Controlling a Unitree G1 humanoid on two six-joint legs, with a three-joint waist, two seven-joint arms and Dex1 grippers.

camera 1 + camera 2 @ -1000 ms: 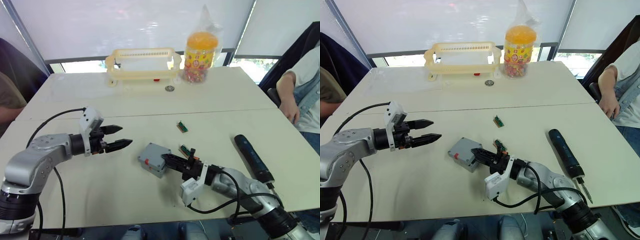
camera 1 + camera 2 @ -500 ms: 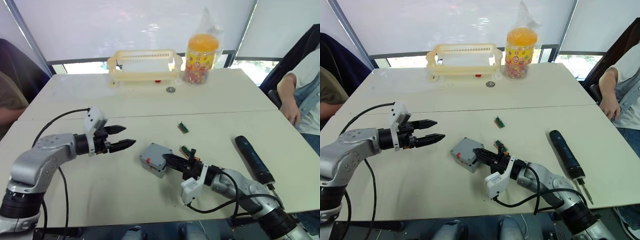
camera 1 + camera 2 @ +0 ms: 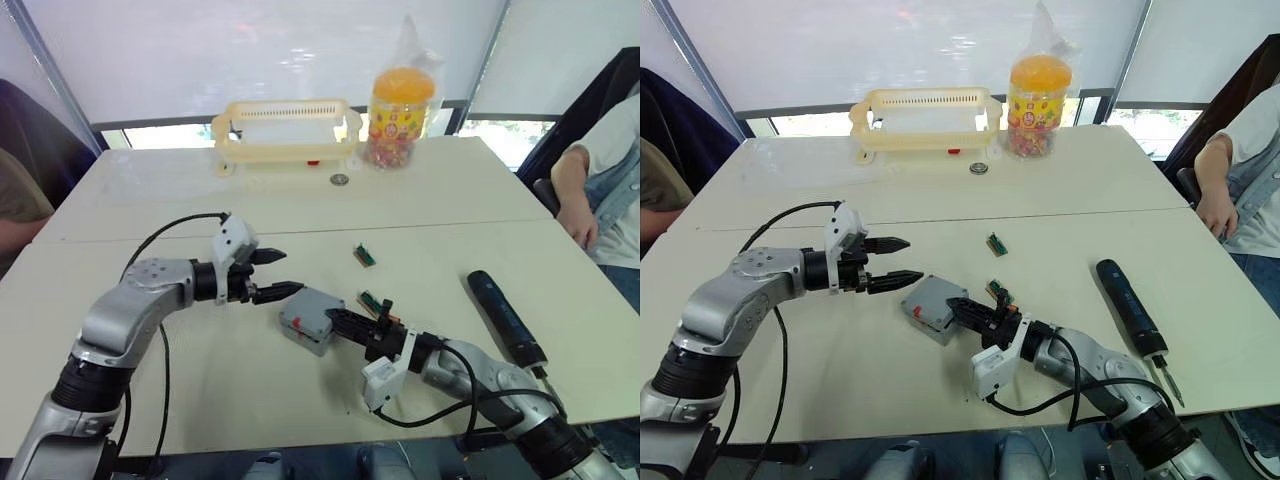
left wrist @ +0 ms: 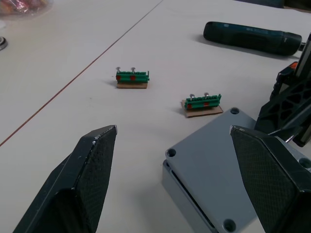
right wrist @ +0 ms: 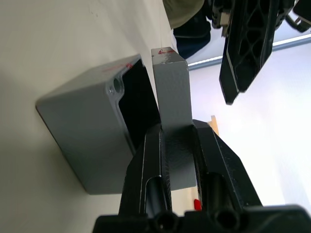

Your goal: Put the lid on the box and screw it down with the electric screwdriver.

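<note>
Beige table [image 3: 450, 190] by bright blinds, left claw [image 3: 272, 275] spread, right claw [image 5: 177, 145] pinching lid [image 5: 171, 87] beside box [image 5: 92, 126].

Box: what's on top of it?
The lid lies over the box, one edge pinched by the right gripper. It covers the box's inside, leaving just a dark gap.

no text, label or number can be read anywhere

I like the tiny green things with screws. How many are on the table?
2. One green terminal block lies alone past the grey box; the other green terminal block lies beside the box's far corner. None seems hidden.
</note>
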